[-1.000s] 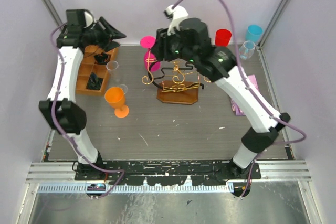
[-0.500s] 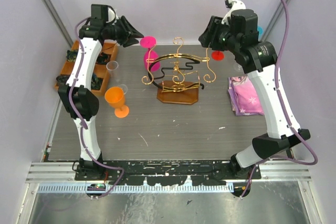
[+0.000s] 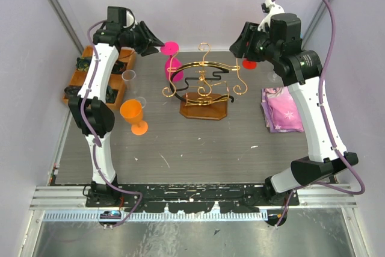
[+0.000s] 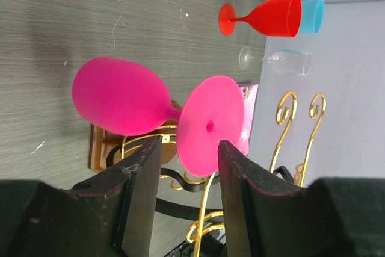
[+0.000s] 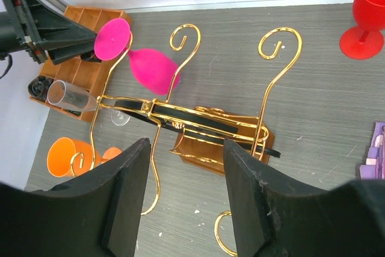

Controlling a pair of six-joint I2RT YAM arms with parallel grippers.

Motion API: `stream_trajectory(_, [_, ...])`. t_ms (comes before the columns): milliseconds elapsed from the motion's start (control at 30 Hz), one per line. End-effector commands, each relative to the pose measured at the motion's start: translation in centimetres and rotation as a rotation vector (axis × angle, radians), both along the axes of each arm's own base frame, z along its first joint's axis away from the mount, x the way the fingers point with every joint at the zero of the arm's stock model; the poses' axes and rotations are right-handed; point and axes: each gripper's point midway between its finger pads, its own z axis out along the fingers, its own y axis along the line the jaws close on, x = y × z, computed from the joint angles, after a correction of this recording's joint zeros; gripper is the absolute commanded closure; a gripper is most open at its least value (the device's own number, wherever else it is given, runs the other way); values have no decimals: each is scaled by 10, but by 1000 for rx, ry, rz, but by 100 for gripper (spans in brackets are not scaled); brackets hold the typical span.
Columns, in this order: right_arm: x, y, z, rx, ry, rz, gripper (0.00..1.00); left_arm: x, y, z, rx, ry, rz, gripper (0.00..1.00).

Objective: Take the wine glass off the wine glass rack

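A pink wine glass (image 3: 174,69) hangs upside down from the left hook of the gold wire rack (image 3: 203,85) on its brown wooden base (image 3: 204,111). The glass's round foot (image 3: 170,47) is on top. My left gripper (image 3: 157,44) is open, its fingertips right at the left edge of that foot. In the left wrist view the foot (image 4: 210,121) sits just ahead of the left gripper (image 4: 189,147) with the bowl (image 4: 117,103) to its left. My right gripper (image 3: 236,46) is open and empty, high behind the rack's right side. The right wrist view looks down on the rack (image 5: 204,118) and glass (image 5: 153,70) past the right gripper (image 5: 186,148).
An orange glass (image 3: 132,114) and a clear glass (image 3: 128,76) stand left of the rack, beside a compartmented wooden tray (image 3: 99,82). A red glass (image 4: 267,17), a blue cup (image 4: 313,15) and another clear glass (image 4: 283,61) stand at the back right. A pink cloth (image 3: 283,109) lies right.
My right arm has moved away from the rack to the back right. My left arm has swung right, bringing its open gripper up to the pink glass's foot.
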Motion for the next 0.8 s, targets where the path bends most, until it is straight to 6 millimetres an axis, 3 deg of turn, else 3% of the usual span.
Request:
stream_trajectory(0, [-7,2,19,17,-72,42,42,2,-14,-17,15,17,-44,50])
stream_trajectory(133, [-8,1,13,6,-61,44,42,5,-22,-19,-3,15,-60,54])
stream_trajectory(333, [-8,-2,4,-5,-44,43,41,7,-23,-6,-18,-37,-47,83])
stream_trajectory(467, [-8,1,-3,-1,-24,58,41,5,-21,-8,-13,-22,-40,99])
stream_trajectory(767, [-11,-3,-9,-14,-16,52,41,3,5,8,-24,-60,40,100])
